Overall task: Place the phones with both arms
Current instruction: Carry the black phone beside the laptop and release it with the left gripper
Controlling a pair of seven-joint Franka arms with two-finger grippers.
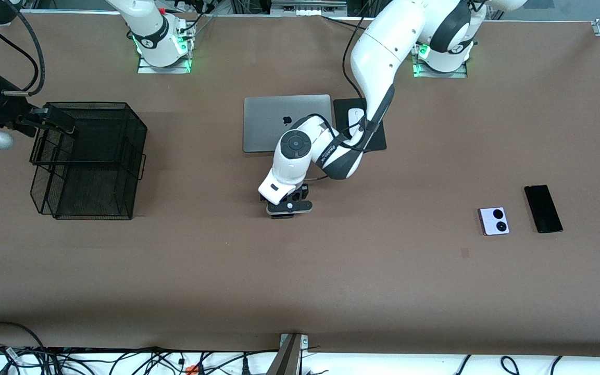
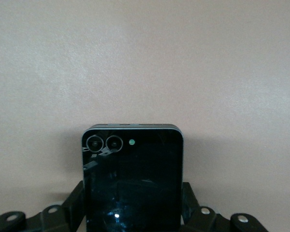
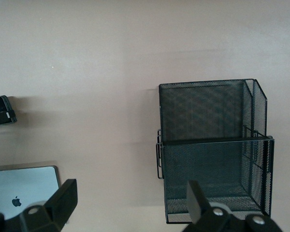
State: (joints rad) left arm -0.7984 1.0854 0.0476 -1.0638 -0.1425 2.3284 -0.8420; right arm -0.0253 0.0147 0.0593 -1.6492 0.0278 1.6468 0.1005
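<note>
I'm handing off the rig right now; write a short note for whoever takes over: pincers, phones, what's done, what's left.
Left pincer: low at mid-table, nearer the front camera than the laptop, shut on the black folded phone.
Right pincer: open, empty, over the mesh basket, waiting.
Lilac phone and black slab: flat on the table at the left arm's end, side by side, apart.
Done: folded phone gripped.
Left: no phone visible in the basket; all three remain to be placed.
</note>
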